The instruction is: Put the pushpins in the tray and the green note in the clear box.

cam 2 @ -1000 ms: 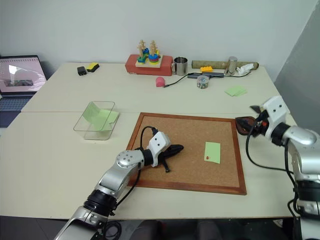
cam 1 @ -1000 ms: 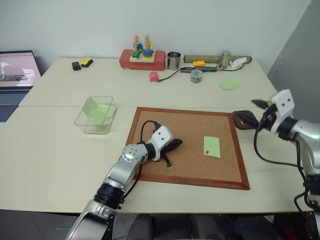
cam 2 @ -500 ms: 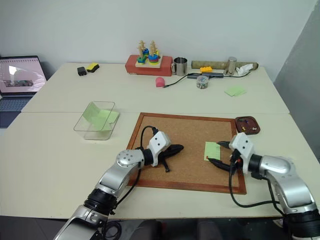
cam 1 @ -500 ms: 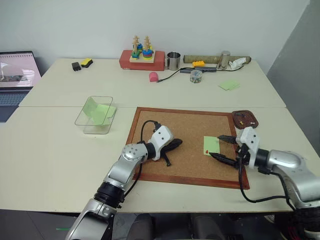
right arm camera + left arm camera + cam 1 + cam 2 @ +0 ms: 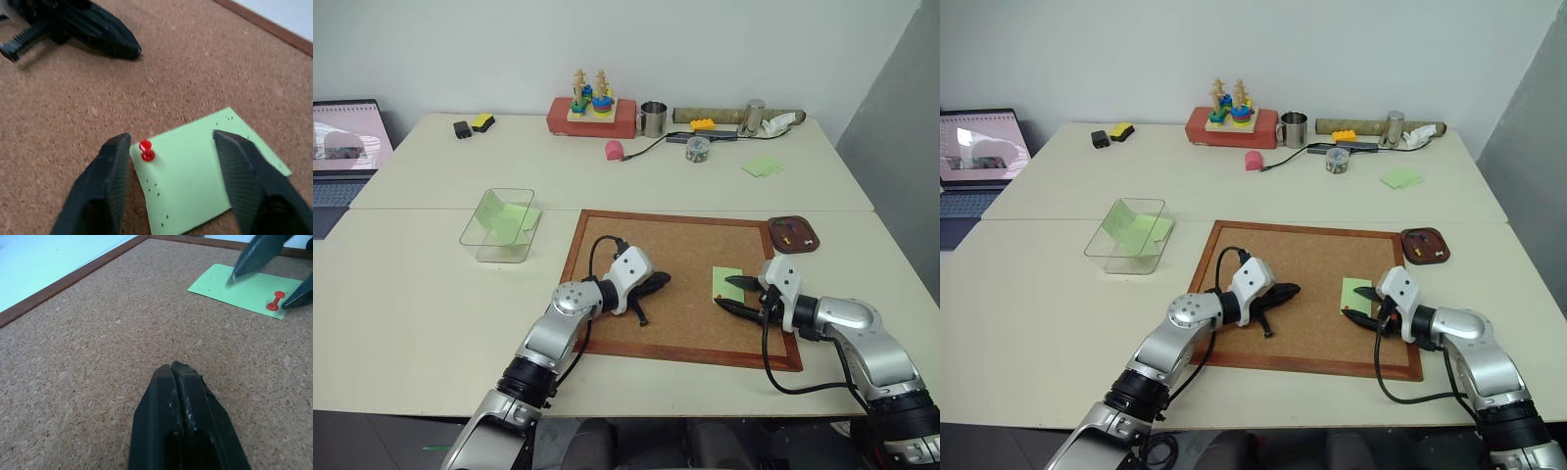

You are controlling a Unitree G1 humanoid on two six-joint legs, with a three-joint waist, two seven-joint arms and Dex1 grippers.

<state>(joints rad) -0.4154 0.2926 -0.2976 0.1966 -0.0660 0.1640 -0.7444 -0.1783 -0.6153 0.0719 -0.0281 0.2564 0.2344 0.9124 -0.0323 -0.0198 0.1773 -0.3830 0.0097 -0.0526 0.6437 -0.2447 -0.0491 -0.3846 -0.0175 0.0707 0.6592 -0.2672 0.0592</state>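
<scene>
Right hand (image 5: 168,147) half-open, straddling red pushpin (image 5: 145,150) on green note (image 5: 205,166).

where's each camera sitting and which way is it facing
Left eye and right eye views: on the head, looking forward and down over the cork board; both arms show.
Left wrist view: on the left wrist, looking along the shut left pincer across the cork toward the green note.
Right wrist view: on the right wrist, looking down between the open right pincer fingers.
Shared: both wrist views show the note and the red pushpin.
</scene>
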